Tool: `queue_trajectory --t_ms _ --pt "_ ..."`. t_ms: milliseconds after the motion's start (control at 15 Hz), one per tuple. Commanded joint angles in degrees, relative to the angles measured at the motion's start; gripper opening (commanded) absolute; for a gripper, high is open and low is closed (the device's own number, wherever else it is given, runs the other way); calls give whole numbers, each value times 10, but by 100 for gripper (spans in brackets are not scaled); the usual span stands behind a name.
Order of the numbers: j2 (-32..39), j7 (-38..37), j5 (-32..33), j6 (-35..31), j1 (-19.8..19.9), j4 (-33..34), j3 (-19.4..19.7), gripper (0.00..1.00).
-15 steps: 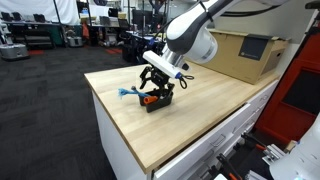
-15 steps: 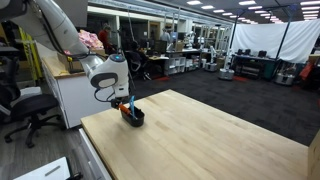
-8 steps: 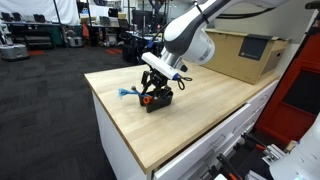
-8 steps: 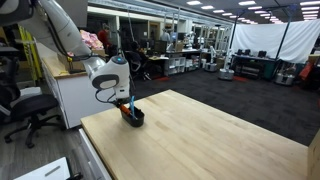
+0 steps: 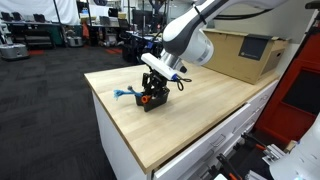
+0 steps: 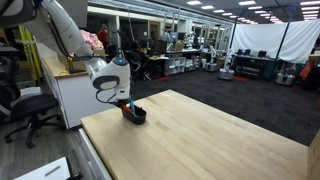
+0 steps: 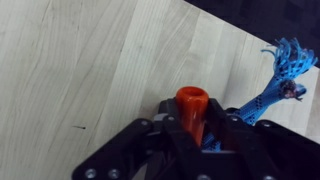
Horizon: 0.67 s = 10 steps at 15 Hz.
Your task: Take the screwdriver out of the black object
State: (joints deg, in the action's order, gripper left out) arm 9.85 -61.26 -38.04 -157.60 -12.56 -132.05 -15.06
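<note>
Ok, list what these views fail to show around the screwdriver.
- Screwdriver tip: wrist view, hidden behind the tool.
- Black bowl interior: both exterior views, too small, tool in front.
- Whether the tool clamps the handle: contact unclear in every view.

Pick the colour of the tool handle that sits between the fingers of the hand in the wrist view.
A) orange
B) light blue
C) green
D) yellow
A: in the wrist view the screwdriver standing between the fingers of the hand has an orange handle, while the light-blue item lies off to one side.
</note>
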Motion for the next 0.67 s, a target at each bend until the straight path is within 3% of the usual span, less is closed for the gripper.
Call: queue_trajectory --t_ms 0,400,600 --pt "-19 16 -21 -1 -5 0 0 8" --pt "-76 22 -25 3 -12 -5 -4 8" --pt "-115 -4 16 -38 -14 -27 4 8"
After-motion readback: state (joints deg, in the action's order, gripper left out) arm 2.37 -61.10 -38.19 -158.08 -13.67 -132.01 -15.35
